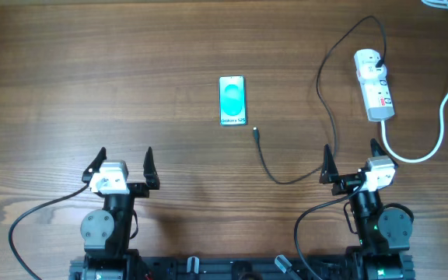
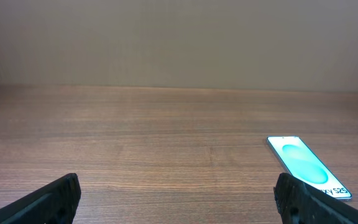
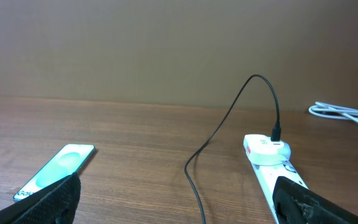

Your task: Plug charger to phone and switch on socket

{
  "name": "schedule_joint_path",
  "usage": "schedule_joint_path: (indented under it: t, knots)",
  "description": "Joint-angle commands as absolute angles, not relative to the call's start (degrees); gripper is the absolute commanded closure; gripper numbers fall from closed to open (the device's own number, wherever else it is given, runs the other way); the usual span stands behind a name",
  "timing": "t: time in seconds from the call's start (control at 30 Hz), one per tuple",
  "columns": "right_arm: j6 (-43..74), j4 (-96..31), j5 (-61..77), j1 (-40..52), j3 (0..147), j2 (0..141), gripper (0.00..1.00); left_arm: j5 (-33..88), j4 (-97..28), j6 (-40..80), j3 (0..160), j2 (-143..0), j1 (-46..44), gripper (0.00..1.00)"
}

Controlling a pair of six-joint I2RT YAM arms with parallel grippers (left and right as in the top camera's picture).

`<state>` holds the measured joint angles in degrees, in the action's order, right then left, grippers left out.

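The phone (image 1: 232, 99) lies flat mid-table with a cyan screen; it also shows in the left wrist view (image 2: 306, 165) and the right wrist view (image 3: 55, 169). The socket (image 1: 375, 85) is a white power strip at the right, also in the right wrist view (image 3: 275, 168). The charger's white plug (image 1: 369, 60) sits in it. The charger's thin black cable (image 1: 329, 109) loops down to its connector tip (image 1: 256, 134), which lies just below and right of the phone. My left gripper (image 1: 122, 165) is open and empty at the near left. My right gripper (image 1: 352, 158) is open and empty, near the cable.
A thick white cord (image 1: 442, 109) trails from the socket, curving along the right edge and off the top right. The robots' own black cables (image 1: 29, 225) run at the near edge by the arm bases.
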<state>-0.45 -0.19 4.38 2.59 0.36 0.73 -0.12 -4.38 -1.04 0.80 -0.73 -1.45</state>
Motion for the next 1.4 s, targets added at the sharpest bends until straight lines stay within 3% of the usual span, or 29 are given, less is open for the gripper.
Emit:
schedule_joint_path:
  t: [0.0,0.97,1.03,1.13,1.17,1.23,1.37]
  knots:
    - [0.1,0.0,3.4,2.7,0.3,0.8,0.00,-0.3,-4.2,-1.1,0.3,-0.3,-1.6,0.00]
    - [0.1,0.0,3.4,2.7,0.3,0.8,0.00,-0.3,-4.2,-1.1,0.3,-0.3,-1.6,0.00]
    - [0.1,0.0,3.4,2.7,0.3,0.8,0.00,4.8,-4.0,2.4,0.3,-0.3,-1.7,0.00]
    - [0.1,0.0,3.4,2.7,0.3,0.8,0.00,31.6,-1.7,22.5,0.3,-0.3,-1.7,0.00]
    - [0.1,0.0,3.4,2.7,0.3,0.8,0.00,35.7,-0.2,25.6,0.3,-0.3,-1.7,0.00]
    - [0.1,0.0,3.4,2.7,0.3,0.8,0.00,39.0,4.5,28.4,0.3,-0.3,-1.7,0.00]
    - [0.1,0.0,3.4,2.7,0.3,0.8,0.00,40.1,26.0,31.0,0.3,-0.3,-1.7,0.00]
